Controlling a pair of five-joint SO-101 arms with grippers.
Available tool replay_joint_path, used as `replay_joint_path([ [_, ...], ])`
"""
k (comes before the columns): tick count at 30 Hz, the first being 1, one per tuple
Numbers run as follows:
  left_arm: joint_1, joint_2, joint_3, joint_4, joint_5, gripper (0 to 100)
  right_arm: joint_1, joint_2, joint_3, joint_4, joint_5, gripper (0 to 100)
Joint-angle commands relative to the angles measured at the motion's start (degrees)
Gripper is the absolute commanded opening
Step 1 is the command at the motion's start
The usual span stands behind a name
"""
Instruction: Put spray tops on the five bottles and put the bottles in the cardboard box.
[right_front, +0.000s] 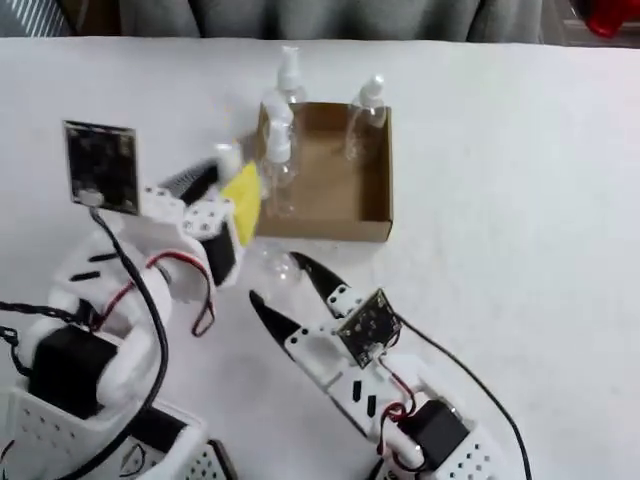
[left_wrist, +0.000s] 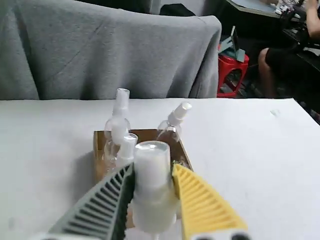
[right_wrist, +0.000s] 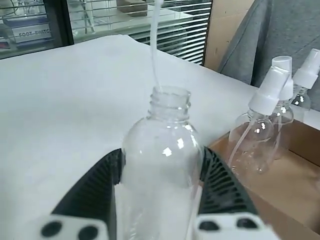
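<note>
My right gripper (right_front: 275, 277) (right_wrist: 161, 155) is shut on a clear open-necked bottle (right_front: 272, 262) (right_wrist: 162, 160), held upright just in front of the cardboard box (right_front: 330, 226) (right_wrist: 295, 150). My left gripper (right_front: 222, 175) (left_wrist: 152, 170) is shut on a white spray top (right_front: 228, 158) (left_wrist: 151, 180) between its grey and yellow fingers (left_wrist: 200, 205). It sits above the bottle, at the box's left front corner. The top's thin tube (right_wrist: 155, 45) hangs down to the bottle's mouth. Four capped bottles (right_front: 278, 150) (left_wrist: 120, 125) (right_wrist: 260, 125) stand in the box (left_wrist: 100, 150).
The white table (right_front: 500, 150) stretches right of and behind the box. A grey cloth-covered seat back (left_wrist: 110, 50) lies beyond the far edge, with a red stool (left_wrist: 232, 70) near it. Both arms' cables and bases (right_front: 90, 350) crowd the near side.
</note>
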Motion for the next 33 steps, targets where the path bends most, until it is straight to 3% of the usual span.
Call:
replay_joint_path([
  [1,2.86,-1.27,0.53,-2.11,1.05,2,0.22,-0.57,-0.53,-1.19,0.44,1.5],
  [15,3.21,-1.71,11.08,-3.87,0.62,2,0.22,-0.57,-0.53,0.31,0.35,1.5],
  [27,3.21,-1.89,11.25,-1.76,0.7,2,0.22,-0.57,-0.53,0.4,0.35,1.5],
  [33,6.37,-9.71,16.09,-1.41,0.62,2,0.22,-0.57,-0.53,0.4,0.26,1.5],
])
